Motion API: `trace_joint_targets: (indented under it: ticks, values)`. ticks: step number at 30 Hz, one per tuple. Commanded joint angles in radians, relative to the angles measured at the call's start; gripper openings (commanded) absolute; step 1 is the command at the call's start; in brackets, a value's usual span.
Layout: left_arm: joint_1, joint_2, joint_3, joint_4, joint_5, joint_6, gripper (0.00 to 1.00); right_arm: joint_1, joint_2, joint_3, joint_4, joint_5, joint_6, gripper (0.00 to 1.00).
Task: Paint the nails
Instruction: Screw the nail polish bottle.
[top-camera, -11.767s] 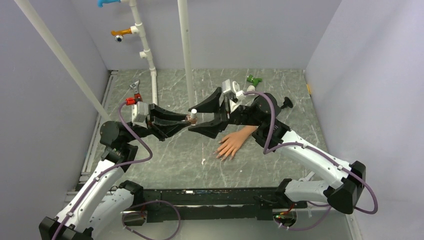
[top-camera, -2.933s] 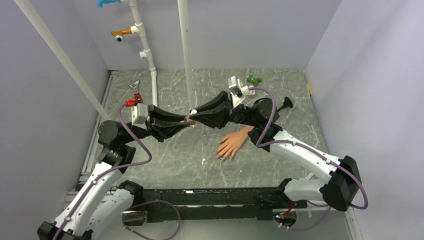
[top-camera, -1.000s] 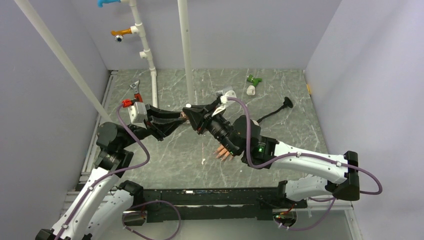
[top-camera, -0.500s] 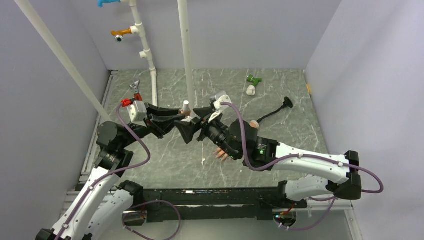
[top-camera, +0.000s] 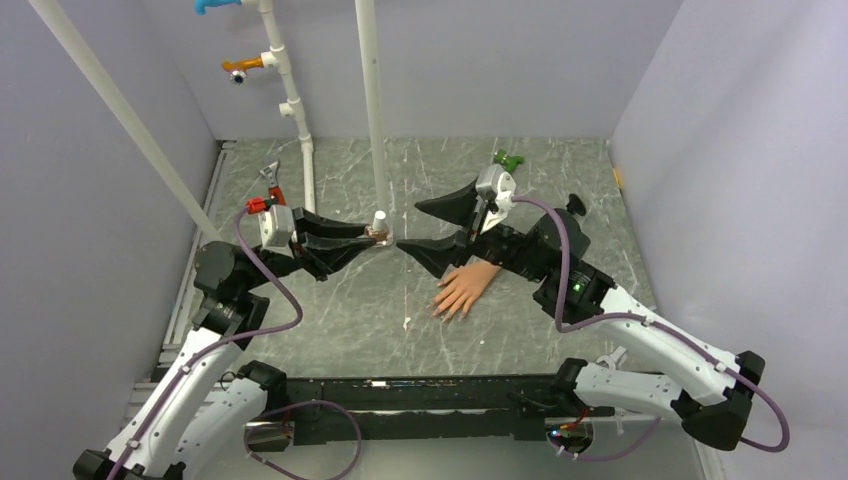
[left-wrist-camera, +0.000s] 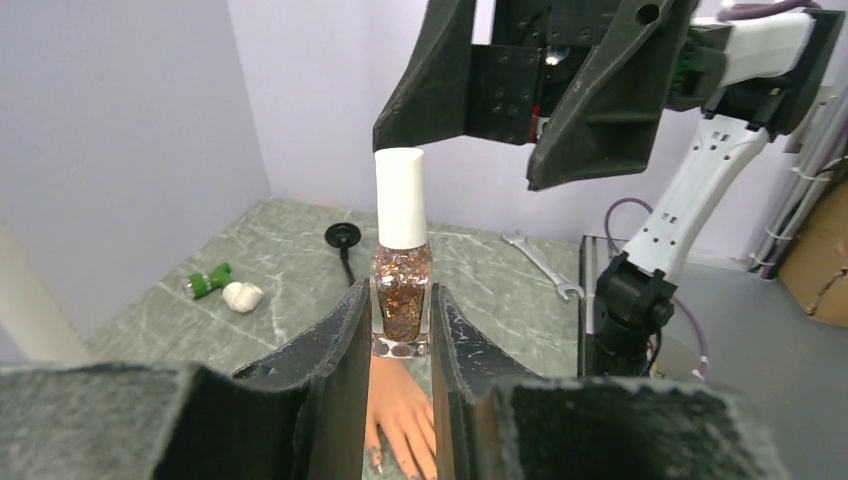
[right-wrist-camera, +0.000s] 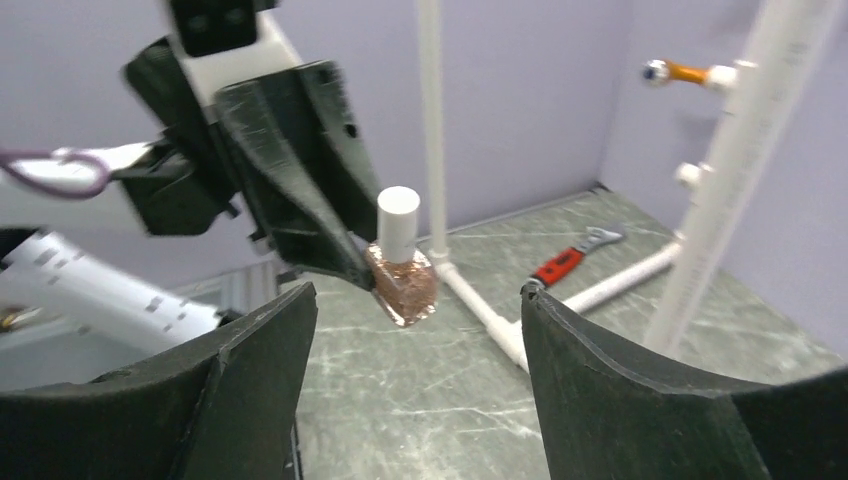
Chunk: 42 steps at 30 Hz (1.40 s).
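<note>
Top external view shows the left gripper (top-camera: 374, 238) above the table (top-camera: 330, 320), left of centre, closed on a small polish bottle (top-camera: 379, 229). The bottle stands upright between the gripper's two fingers (left-wrist-camera: 330, 345), with its white cap (top-camera: 380, 216) on top. The right gripper (top-camera: 409, 225) faces it from the right side, opened wide. Its fingertips are just beside the bottle but do not touch it.

In the left wrist view the bottle is pressed at its glass body, which is full of copper-coloured glitter. The cap is free above the fingers. The two fingers of the right gripper hang higher, behind the cap.

In the right wrist view the bottle appears between the two wide black fingers, apart from both.

The mannequin hand (top-camera: 468, 284) lies flat on the table just beside the right arm, palm down, with fingers spread and pointing to the near edge. The nails (top-camera: 443, 310) are at the fingertips, near the table's middle. They are too small to tell if paint is on them. A red-handled wrench (top-camera: 270, 186) lies at the far left, by a white pipe (top-camera: 305, 160).
</note>
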<state>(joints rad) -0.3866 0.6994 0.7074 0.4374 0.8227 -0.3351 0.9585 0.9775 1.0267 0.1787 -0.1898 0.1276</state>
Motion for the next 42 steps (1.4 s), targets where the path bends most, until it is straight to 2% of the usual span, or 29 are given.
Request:
trace_joint_targets:
  ticks: [1,5,9,13,24,42]
  values:
    - [0.001,0.019,0.05,0.107,0.106,-0.053,0.0,-0.093,0.032,0.017,0.098,-0.436,0.035,0.75]
    - [0.001,0.026,0.051,0.116,0.122,-0.064,0.0,-0.15,0.069,0.006,0.228,-0.573,0.137,0.7]
    - [0.0,0.029,0.054,0.119,0.134,-0.066,0.0,-0.165,0.105,0.021,0.281,-0.61,0.175,0.68]
    - [0.001,0.032,0.056,0.114,0.138,-0.064,0.0,-0.165,0.129,0.034,0.306,-0.613,0.188,0.63]
    - [0.0,0.044,0.058,0.113,0.148,-0.066,0.0,-0.165,0.179,0.066,0.355,-0.618,0.219,0.58]
    - [0.001,0.055,0.056,0.126,0.162,-0.075,0.0,-0.164,0.237,0.092,0.372,-0.61,0.235,0.44]
